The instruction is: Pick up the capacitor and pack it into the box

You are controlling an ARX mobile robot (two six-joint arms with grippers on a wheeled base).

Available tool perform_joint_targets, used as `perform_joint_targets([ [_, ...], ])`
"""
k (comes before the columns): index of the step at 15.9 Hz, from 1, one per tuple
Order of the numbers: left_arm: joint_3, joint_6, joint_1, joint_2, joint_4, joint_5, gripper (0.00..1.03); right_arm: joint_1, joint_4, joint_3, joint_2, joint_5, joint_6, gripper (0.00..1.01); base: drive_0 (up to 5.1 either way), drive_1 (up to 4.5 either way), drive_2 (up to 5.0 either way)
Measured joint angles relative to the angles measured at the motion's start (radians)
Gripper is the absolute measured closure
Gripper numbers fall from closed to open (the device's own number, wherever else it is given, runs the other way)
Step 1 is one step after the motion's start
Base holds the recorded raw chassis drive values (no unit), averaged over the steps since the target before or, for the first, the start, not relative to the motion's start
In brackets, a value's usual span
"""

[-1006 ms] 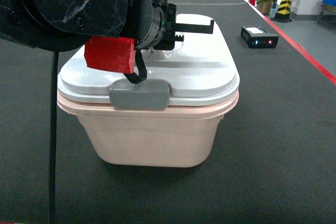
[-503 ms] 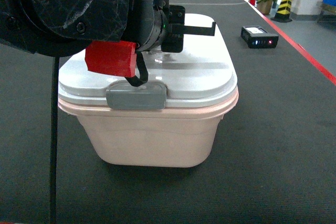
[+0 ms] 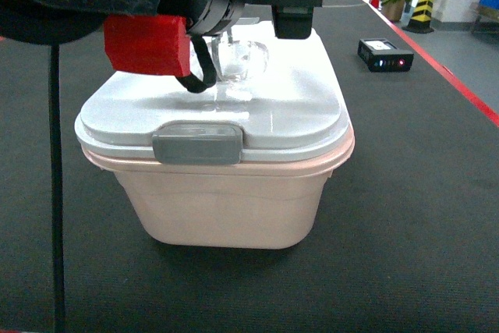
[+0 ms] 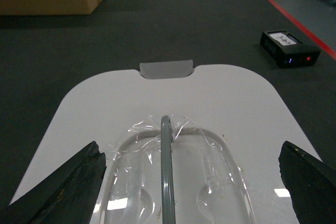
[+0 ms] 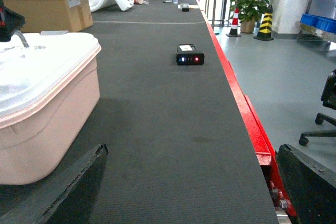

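Pale pink rectangular plastic box with light-grey lid, on dark matting.
Left gripper hovers spread over the lid's clear-wrapped handle; right gripper released, beside the box; black device beyond.

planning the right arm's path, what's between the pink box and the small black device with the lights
Nothing: in the right wrist view only bare dark mat runs from the pink box to the black device. The head view shows the same empty stretch.
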Motion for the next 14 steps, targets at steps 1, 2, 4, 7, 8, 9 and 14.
perform_joint_targets([
  [1,0.0,0.016,0.0,-0.021,0.009,-0.007,0.05,0.0,0.0,0.0,0.0,0.0,0.0,0.03,0.0,0.0,0.0],
  [2,-0.008,0.029,0.0,-0.053,0.025,-0.017,0.05,0.0,0.0,0.0,0.0,0.0,0.0,0.03,0.0,0.0,0.0],
  [4,-0.065,0.051,0.0,-0.161,0.064,-0.037,0.05,0.0,0.0,0.0,0.0,0.0,0.0,0.03,0.0,0.0,0.0],
  [7,-0.259,0.071,0.057,-0.417,0.098,-0.041,0.05,0.0,0.0,0.0,0.0,0.0,0.0,0.03,0.0,0.0,0.0],
  [8,-0.335,0.071,0.092,-0.5,0.123,-0.041,0.05,0.0,0.0,0.0,0.0,0.0,0.0,0.03,0.0,0.0,0.0],
  [9,-0.42,0.079,0.133,-0.602,0.162,-0.04,0.05,0.0,0.0,0.0,0.0,0.0,0.0,0.03,0.0,0.0,0.0],
  [14,-0.716,0.181,0.179,-0.944,0.18,-0.033,0.05,0.0,0.0,0.0,0.0,0.0,0.0,0.03,0.0,0.0,0.0],
])
